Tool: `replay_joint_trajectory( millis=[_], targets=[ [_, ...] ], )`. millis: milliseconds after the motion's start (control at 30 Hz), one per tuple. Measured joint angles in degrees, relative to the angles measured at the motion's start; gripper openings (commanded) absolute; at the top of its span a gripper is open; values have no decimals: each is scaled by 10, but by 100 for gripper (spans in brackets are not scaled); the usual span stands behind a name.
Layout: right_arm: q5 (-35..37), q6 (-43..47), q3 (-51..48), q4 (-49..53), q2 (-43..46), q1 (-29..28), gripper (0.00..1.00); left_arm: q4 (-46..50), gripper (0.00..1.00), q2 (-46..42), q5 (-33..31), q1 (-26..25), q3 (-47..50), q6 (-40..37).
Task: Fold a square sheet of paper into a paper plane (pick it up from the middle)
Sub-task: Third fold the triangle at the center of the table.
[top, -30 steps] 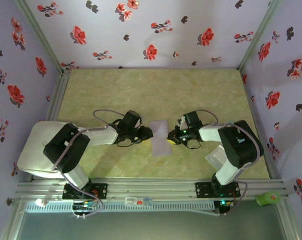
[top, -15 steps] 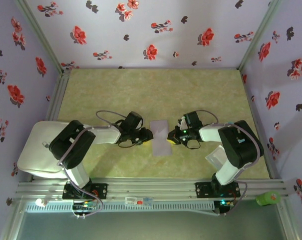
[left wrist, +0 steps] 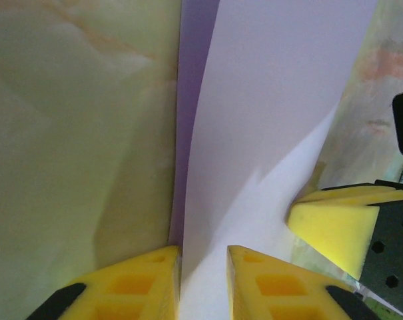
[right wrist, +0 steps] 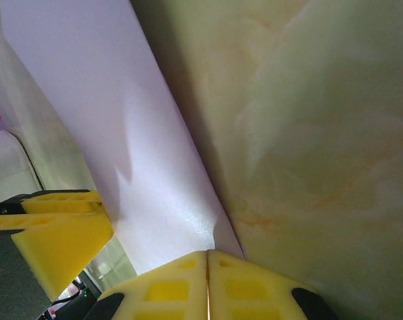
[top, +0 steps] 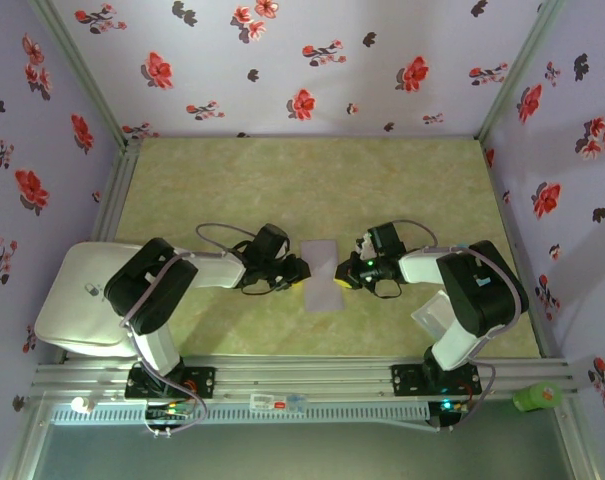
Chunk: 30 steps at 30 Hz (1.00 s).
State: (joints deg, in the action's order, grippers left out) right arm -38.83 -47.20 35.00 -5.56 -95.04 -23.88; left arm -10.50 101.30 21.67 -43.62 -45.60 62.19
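Two grippers meet at the square sheet of paper [top: 322, 275] — the right gripper [right wrist: 208, 255] pinches its right edge, the left gripper [left wrist: 202, 259] straddles its left edge, fingers slightly apart. We fear opposing pulls tearing or creasing it.

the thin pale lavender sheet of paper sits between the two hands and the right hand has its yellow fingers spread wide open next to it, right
Not quite. The yellow fingers of the right hand are pressed shut on the edge of the thin pale lavender sheet of paper, not spread open; the right wrist view shows it. The sheet does sit between that hand and the left hand.
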Motion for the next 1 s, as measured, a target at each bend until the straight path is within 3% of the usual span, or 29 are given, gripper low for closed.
replay_joint_trajectory(
  millis=[300, 433, 633, 767, 933, 967, 1000],
  targets=[
    [-2, 0, 0, -2, 0, 0, 11, -16, 11, 0, -3, 0, 8, 19],
    [-2, 0, 0, -2, 4, 0, 17, -19, 2, 0, -7, 0, 8, 25],
    [26, 3, -9, -1, 32, -6, 28, -26, 0, -8, -6, 2, 15, 31],
    [81, 20, -22, 40, 103, -6, 34, -24, 0, -25, -6, 6, 19, 38],
    [193, 94, -64, 48, 265, -38, 46, -24, 0, -44, 0, 9, 19, 44],
    [216, 116, -78, 42, 300, -56, 50, -24, 0, -44, 2, 9, 19, 47],
    [237, 142, -94, 36, 333, -78, 61, -23, 0, -44, 3, 9, 19, 49]
  ],
)
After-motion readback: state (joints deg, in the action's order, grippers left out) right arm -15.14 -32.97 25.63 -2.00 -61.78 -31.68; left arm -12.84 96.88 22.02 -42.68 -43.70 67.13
